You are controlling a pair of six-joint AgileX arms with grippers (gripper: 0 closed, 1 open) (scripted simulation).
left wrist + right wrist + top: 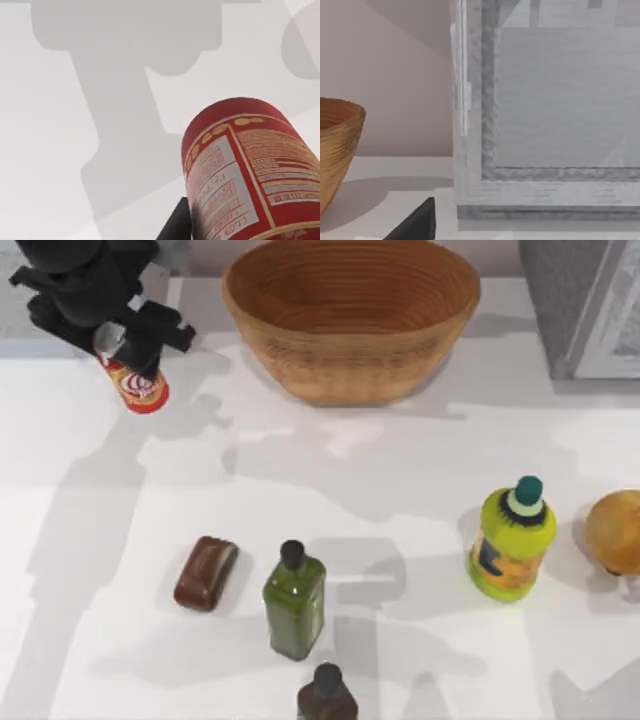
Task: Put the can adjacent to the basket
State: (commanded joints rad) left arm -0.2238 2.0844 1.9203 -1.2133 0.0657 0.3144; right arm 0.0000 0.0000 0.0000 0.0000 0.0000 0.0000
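Observation:
The red can (pixel 141 388) with a cream round label hangs tilted at the table's back left, with my left gripper (pixel 128 352) shut on its upper part. In the left wrist view the can (pixel 250 170) looms close over the white tabletop, a black finger (pixel 176 224) beside it. The wide woven basket (pixel 350 365) stands at the back middle, a clear gap to the right of the can. My right gripper (pixel 415 225) is parked at the back right, beside the basket (pixel 335 150) and facing a grey cabinet.
A grey cabinet (pixel 585 300) fills the back right corner. Along the front stand a brown block (pixel 206 572), a green bottle (pixel 295 602), a dark bottle (pixel 326 695), a yellow-green bottle with teal cap (pixel 511 540) and a tan round object (pixel 615 530).

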